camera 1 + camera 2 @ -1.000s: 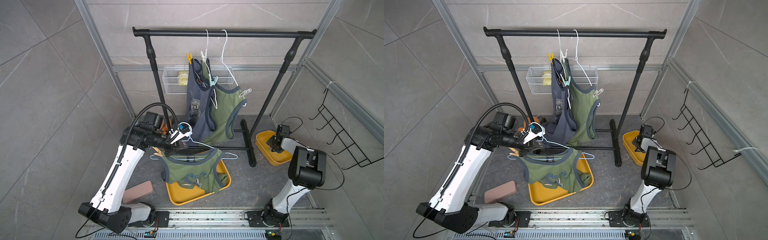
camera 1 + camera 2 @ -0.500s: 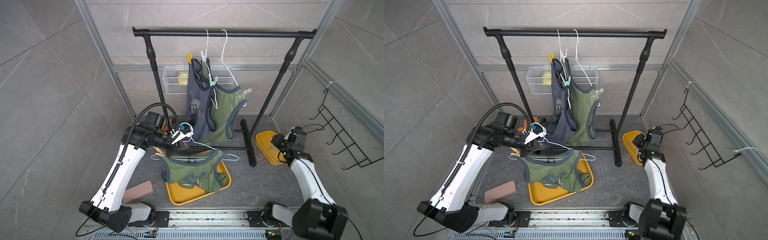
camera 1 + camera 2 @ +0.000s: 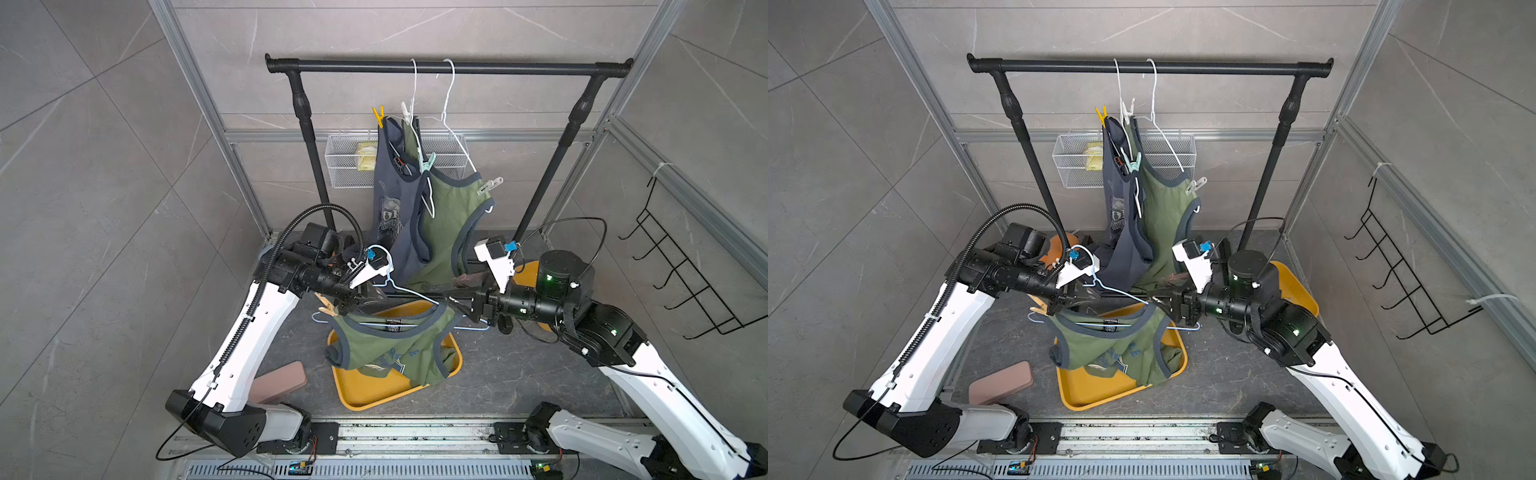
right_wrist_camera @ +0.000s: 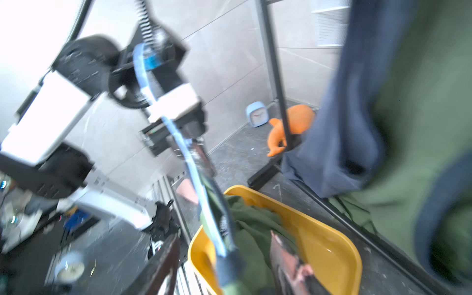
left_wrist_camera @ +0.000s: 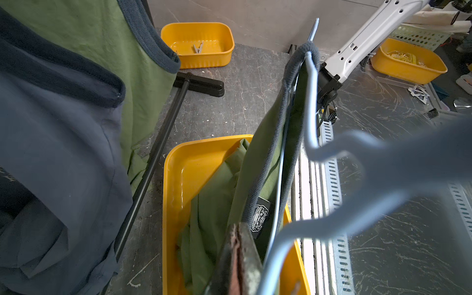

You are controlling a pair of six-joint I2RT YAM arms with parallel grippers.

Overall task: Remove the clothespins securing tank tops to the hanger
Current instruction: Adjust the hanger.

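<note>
Left hand [image 3: 352,300] clamps the blue hanger [image 5: 310,102] closed; right hand [image 3: 456,305], jaws parted, straddles its other end above the yellow tray [image 3: 365,392], olive tank top [image 3: 395,349] sagging inside.

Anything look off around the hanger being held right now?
Yes: the olive tank top on the blue hanger in the left claw sags, its hem heaped in the yellow tray; a tan clothespin pins one shoulder.

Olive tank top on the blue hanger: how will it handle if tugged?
Probably floppy: the olive tank top sags from the hanger, hem bunched in the yellow tray. Likely light: thin wire carries it. May slip off once the tan clothespin goes.
</note>
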